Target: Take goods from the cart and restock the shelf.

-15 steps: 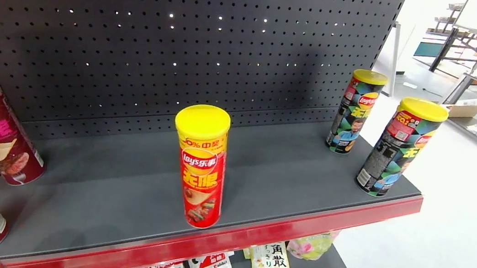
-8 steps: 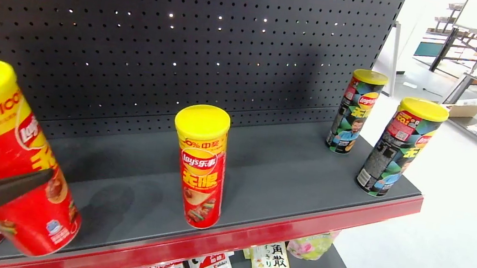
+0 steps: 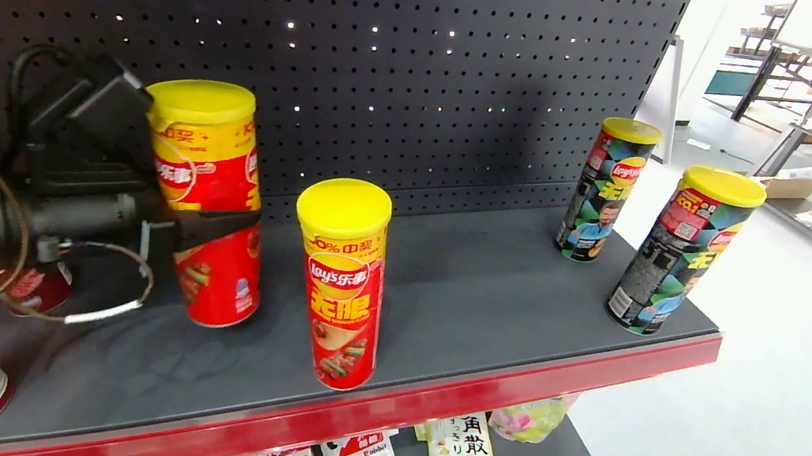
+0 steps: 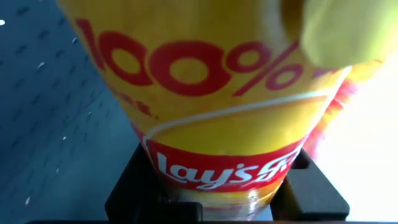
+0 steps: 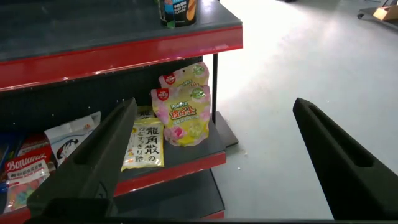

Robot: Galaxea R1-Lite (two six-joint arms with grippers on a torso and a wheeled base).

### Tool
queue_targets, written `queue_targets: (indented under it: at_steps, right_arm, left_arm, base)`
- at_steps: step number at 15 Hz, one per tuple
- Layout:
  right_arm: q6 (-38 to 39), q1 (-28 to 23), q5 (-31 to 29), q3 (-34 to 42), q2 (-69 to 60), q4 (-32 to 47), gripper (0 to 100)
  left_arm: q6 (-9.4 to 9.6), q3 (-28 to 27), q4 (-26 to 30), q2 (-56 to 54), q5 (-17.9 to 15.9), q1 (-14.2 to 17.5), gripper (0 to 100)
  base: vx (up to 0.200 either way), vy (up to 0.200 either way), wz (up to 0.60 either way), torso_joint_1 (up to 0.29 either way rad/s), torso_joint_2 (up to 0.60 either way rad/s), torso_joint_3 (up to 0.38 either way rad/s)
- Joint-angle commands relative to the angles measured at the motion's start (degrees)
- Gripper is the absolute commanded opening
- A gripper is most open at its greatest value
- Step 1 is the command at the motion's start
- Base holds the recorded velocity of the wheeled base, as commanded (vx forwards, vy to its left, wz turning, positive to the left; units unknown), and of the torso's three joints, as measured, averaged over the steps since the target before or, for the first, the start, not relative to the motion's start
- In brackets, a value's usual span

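Fingers (image 3: 218, 222) of left gripper (image 3: 232, 205) clamp glossy cylindrical can (image 3: 209, 147); right gripper (image 5: 214, 106) fingers (image 5: 93, 162) spread apart.

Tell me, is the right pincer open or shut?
Open. The right pincer has its two fingers wide apart, with nothing held between them; the floor shows through the gap.

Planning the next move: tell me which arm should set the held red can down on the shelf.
Left. The left gripper is shut on the held red can, already at the top shelf. The right gripper is open and empty, held back in front of the shelf.
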Motion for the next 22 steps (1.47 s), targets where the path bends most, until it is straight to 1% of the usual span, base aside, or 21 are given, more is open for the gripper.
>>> queue_targets:
  at_steps: [1,2,3,6,7,8,9,10,13,14,15,17,20,21,22]
  right_arm:
    - [0.0,0.0,0.0,0.0,0.0,-0.1,100]
    - [0.0,0.0,0.0,0.0,0.0,0.0,100]
    - [0.0,0.0,0.0,0.0,0.0,-0.1,100]
    - [0.0,0.0,0.0,0.0,0.0,-0.1,100]
    - [0.0,0.0,0.0,0.0,0.0,-0.1,100]
    - [0.0,0.0,0.0,0.0,0.0,-0.1,100]
    - [0.0,0.0,0.0,0.0,0.0,0.0,100]
    - [0.0,0.0,0.0,0.0,0.0,-0.1,100]
    - [0.0,0.0,0.0,0.0,0.0,0.0,100]
    - [0.0,0.0,0.0,0.0,0.0,-0.1,100]
    - [0.0,0.0,0.0,0.0,0.0,-0.1,100]
    - [0.0,0.0,0.0,0.0,0.0,-0.1,100]
    - [0.0,0.0,0.0,0.0,0.0,0.0,100]
    - [0.0,0.0,0.0,0.0,0.0,0.0,100]
    - [0.0,0.0,0.0,0.0,0.0,0.0,100]
  left_arm:
    - [-0.10,-7.8,-4.0,13.9,0.1,-1.5,0]
    - [-0.10,-9.3,-4.0,15.4,0.1,-1.5,0]
    - [-0.54,-11.2,-4.0,17.1,0.2,-1.9,0]
    - [-3.61,-14.9,-5.2,21.1,0.2,-2.0,0]
    - [-4.41,-15.4,-6.4,21.9,0.2,-2.0,0]
    - [-5.55,-15.6,-9.5,23.8,1.7,-2.2,0]
    - [-5.81,-15.5,-10.3,24.8,2.4,-2.5,0]
    - [-5.99,-15.5,-11.0,25.3,2.4,-2.9,0]
    - [-7.75,-15.6,-14.1,27.0,2.4,-4.3,0]
    - [-10.56,-15.6,-18.1,28.6,2.5,-5.8,0]
    - [-11.35,-15.6,-19.7,29.3,2.8,-6.4,0]
    - [-11.44,-15.5,-20.0,29.6,3.8,-6.5,0]
    - [-11.09,-15.3,-20.0,29.5,3.8,-6.4,0]
    - [-10.73,-15.4,-20.0,29.5,3.8,-6.4,0]
    - [-9.15,-15.4,-19.9,29.5,3.7,-6.4,0]
  base:
    - [0.000,0.000,0.00,0.000,0.00,0.000]
    - [0.000,0.000,0.00,0.000,0.00,0.000]
    - [0.000,0.000,0.00,0.000,0.00,0.000]
    - [0.000,0.000,0.00,0.000,0.00,0.000]
    - [0.000,0.000,0.00,0.000,0.00,0.000]
    - [0.000,0.000,0.00,0.000,0.00,0.000]
    - [0.000,0.000,0.00,0.000,0.00,0.000]
    - [0.000,0.000,0.00,0.000,0.00,0.000]
    - [0.000,0.000,0.00,0.000,0.00,0.000]
    - [0.000,0.000,0.00,0.000,0.00,0.000]
    - [0.000,0.000,0.00,0.000,0.00,0.000]
    - [0.000,0.000,0.00,0.000,0.00,0.000]
    - [0.000,0.000,0.00,0.000,0.00,0.000]
    - [0.000,0.000,0.00,0.000,0.00,0.000]
    - [0.000,0.000,0.00,0.000,0.00,0.000]
